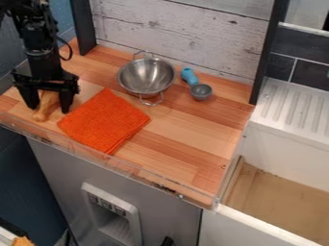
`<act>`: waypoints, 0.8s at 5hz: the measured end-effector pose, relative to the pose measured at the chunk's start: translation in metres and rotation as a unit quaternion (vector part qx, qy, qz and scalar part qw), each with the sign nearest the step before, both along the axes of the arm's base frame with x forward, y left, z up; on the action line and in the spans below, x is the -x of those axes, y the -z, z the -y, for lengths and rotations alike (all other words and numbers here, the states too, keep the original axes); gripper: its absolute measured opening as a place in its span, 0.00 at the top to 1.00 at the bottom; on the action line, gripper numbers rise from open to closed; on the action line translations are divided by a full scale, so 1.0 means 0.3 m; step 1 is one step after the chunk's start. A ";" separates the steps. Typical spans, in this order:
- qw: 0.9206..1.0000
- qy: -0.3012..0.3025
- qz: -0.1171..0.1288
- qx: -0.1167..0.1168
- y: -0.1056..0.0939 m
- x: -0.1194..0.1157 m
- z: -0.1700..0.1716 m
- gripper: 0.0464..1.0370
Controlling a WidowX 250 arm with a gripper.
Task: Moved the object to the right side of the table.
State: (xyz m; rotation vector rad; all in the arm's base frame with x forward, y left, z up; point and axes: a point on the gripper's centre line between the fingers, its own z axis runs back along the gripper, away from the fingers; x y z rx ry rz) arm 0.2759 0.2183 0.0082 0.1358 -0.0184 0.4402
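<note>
The gripper (49, 109) hangs low over the left end of the wooden table (186, 151), with its two fingers spread apart. Between and partly behind them is a tan, elongated object (43, 111), its lower end rounded. Space shows between this object and the right finger. I cannot tell whether the object touches the table or what its hidden upper part looks like.
An orange folded cloth (105, 121) lies just right of the gripper. Behind it stands a metal colander (146, 77) with wire handles. Farther right is a metal scoop with a blue handle (189, 76). A clear rim lines the front edge; a white sink (292, 129) adjoins the right side.
</note>
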 end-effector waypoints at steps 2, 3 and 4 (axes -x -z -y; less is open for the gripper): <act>0.999 -0.034 0.011 -0.001 0.007 -0.012 -0.007 0.68; 0.999 -0.039 0.008 -0.003 0.007 -0.005 -0.006 0.72; 0.999 -0.036 -0.001 -0.008 -0.001 0.006 0.005 0.72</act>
